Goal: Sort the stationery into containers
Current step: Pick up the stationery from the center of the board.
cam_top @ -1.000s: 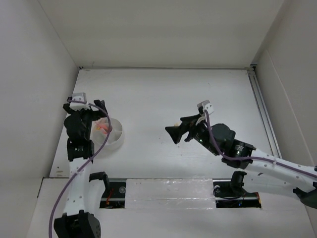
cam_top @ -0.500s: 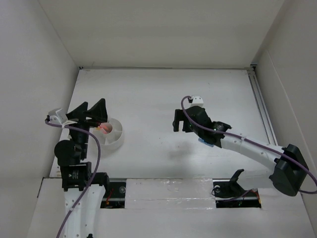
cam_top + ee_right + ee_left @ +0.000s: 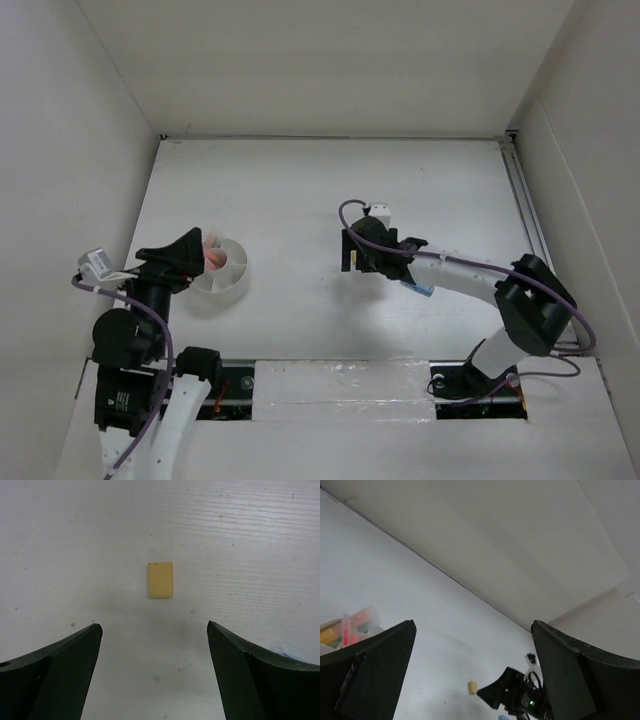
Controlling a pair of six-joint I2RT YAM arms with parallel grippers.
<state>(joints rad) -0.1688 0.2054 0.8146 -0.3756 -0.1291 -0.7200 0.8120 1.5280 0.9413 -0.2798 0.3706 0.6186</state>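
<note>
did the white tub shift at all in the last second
No. In the top view the white tub keeps its spot by the left edge of the table, no nearer or farther from it.

a small yellow block (image 3: 160,580) lies alone on bare white tabletop (image 3: 250,535), free room on all four sides. the right gripper (image 3: 154,626) points at it, jaws spread wider than the block. the round white tub (image 3: 228,286) stands well apart, far left.

Fixed overhead view; wrist cameras share yellow block (image 3: 160,580).
</note>
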